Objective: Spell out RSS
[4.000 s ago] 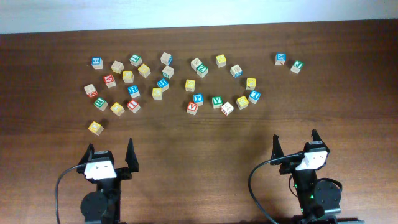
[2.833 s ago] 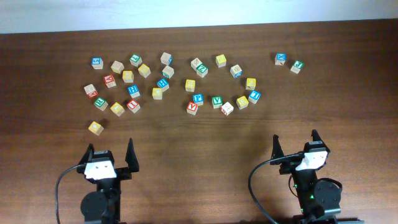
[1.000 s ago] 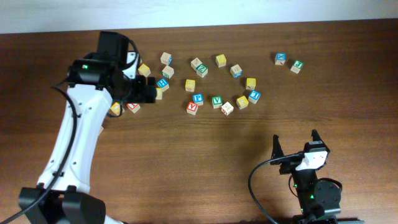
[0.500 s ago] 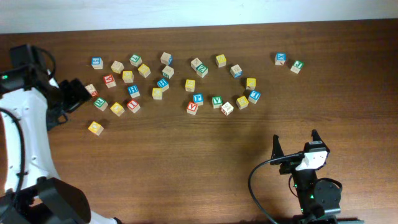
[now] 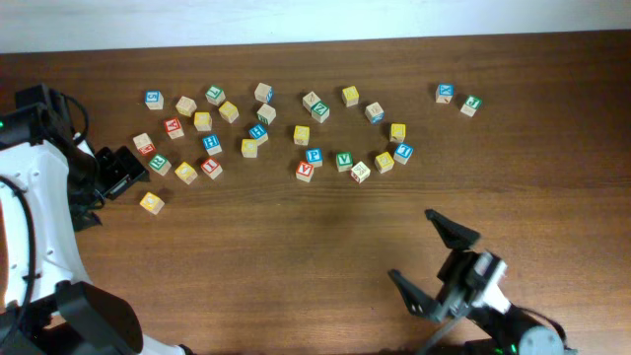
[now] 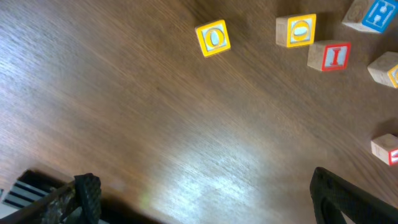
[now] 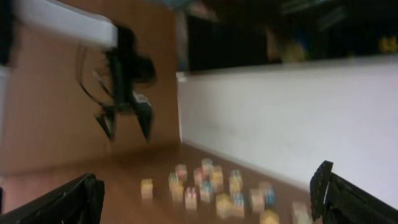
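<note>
Wooden cubes (image 5: pixel 302 134) lie crowded along the far side, R and both S somewhere among them, the S unreadable, so the left gripper (image 5: pixel 133 170) or right gripper (image 5: pixel 431 261), both wide open and empty, might grab a lookalike or knock neighbours.

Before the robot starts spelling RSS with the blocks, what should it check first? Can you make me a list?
1. Left tool open: ok, jaws wide apart.
2. Right tool open: ok, jaws spread.
3. Both tools empty: ok, nothing between the jaws.
4. R and S spotted among the cubes: cannot tell, R can be read but the S letters are too small from overhead.
5. Left tool over a needed letter: not ok, its camera shows a yellow O cube and a red I cube.
6. Room to spell: ok, bare table in front of the cubes.
</note>
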`<action>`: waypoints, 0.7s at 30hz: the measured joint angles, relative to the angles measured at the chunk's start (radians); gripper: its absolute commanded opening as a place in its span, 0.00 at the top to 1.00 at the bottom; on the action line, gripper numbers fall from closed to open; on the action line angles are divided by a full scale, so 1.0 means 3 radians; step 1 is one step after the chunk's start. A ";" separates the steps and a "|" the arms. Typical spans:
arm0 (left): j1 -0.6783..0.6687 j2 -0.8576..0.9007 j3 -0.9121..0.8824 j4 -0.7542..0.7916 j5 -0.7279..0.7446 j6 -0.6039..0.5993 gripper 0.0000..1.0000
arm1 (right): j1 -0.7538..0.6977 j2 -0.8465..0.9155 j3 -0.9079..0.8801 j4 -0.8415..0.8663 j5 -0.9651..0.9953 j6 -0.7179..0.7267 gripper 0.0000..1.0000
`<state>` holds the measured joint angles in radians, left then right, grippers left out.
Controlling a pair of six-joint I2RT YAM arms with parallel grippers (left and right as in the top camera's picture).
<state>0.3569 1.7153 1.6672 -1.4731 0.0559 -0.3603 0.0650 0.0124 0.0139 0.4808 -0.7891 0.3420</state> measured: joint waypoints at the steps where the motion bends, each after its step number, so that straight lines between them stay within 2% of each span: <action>1: 0.0000 0.0001 0.0000 -0.0006 0.0000 0.0000 0.01 | 0.0000 -0.0001 0.0036 0.0179 0.0003 0.0090 0.02; 3: 0.0000 0.0001 0.0000 -0.0003 -0.0001 0.0000 0.01 | -0.0001 0.0011 0.0215 0.0042 0.0122 0.0142 0.02; 5: 0.0000 0.0001 0.0000 -0.0001 0.0000 0.0000 0.01 | -0.0001 0.0065 0.0640 -0.0195 0.0354 0.0038 0.02; 9: 0.0000 0.0003 0.0000 -0.0005 0.0001 0.0000 0.01 | -0.0011 0.0595 0.1556 -0.1658 0.0670 -0.0488 0.02; 10: 0.0000 0.0003 0.0000 -0.0001 0.0000 0.0000 0.01 | -0.0013 0.0692 0.1639 -0.1778 0.0685 -0.0543 0.02; 14: 0.0000 0.0003 0.0001 -0.0004 0.0000 0.0000 0.01 | -0.0013 0.0993 0.1858 -0.1835 0.0712 -0.0643 0.02; 21: 0.0000 0.0003 0.0001 -0.0003 0.0000 0.0000 0.01 | -0.0013 0.1132 0.1944 -0.2057 0.0657 -0.0656 0.02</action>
<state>0.3569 1.7161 1.6676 -1.4738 0.0559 -0.3603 0.0612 0.3519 0.5972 -0.1364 -0.5919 0.1452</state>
